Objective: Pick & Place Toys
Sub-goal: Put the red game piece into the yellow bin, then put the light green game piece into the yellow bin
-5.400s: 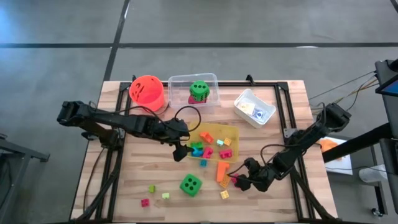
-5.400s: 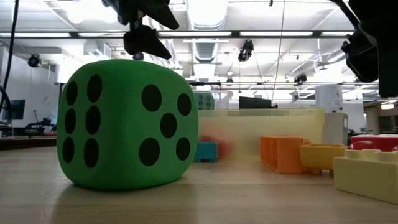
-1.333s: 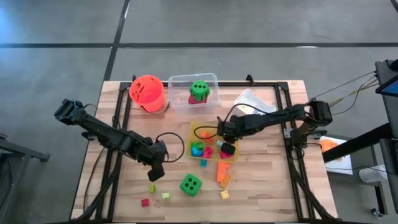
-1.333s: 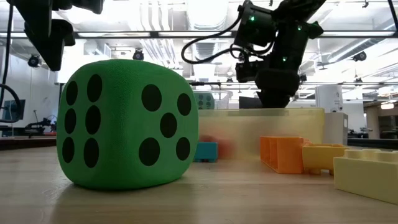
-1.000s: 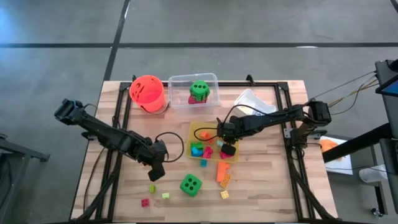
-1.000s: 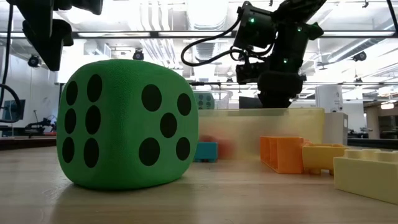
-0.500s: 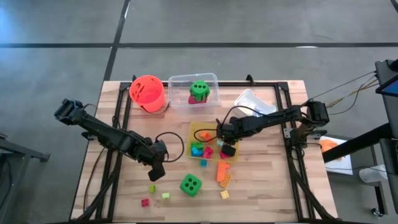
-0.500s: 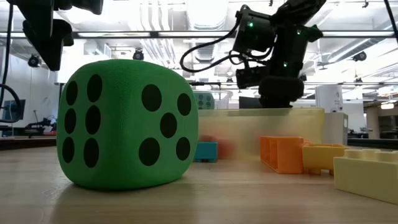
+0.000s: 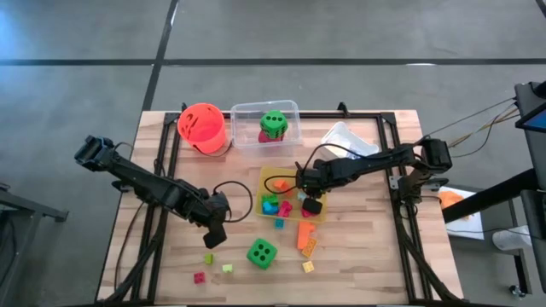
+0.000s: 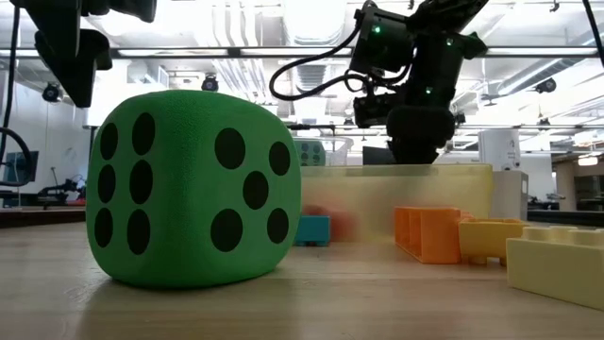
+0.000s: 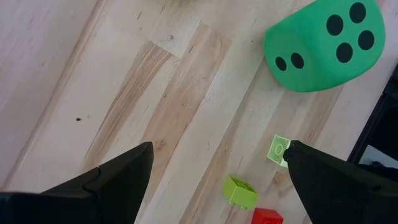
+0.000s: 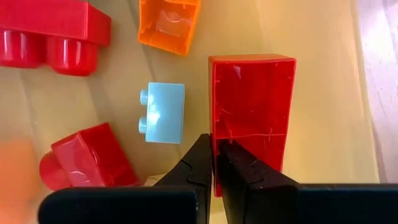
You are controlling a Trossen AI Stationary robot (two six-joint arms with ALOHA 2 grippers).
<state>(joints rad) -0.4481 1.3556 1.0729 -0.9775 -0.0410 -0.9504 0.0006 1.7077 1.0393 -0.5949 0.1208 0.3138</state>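
Your red block [image 12: 252, 118] hangs over the yellow tray [image 9: 319, 182], right-of-centre on the table, pinched by one thin wall between the right gripper's [image 12: 216, 163] fingers, which are pressed together on that edge. That's a slim grip on an open hollow block, so it could swing or slip out if you move fast or twist the wrist.

Beside it in the tray sit a light blue block [image 12: 164, 112], an orange block [image 12: 169, 23] and two more red pieces [image 12: 53, 34]. Drop from here and the red one may topple onto those, bounce, and hop the low tray rim onto the wood. Lower too close to them and you'll likely shove the pile or tip the tray, I'd guess.

Further out, loose toys lie on the table near the tray's front edge: an orange block [image 9: 304, 233], small yellow and blue ones. A sweep of the right arm on the way out could scatter them.

Left gripper [image 9: 215, 236] hovers over bare wood at the left-front, fingers spread wide, holding nothing. The green die [image 11: 322, 42] and the small lime block [image 11: 240, 190] lie near it; a careless descent there could knock the die rolling toward the table edge. The two arms are well apart now, so collision risk only comes if both head for the tray at once.
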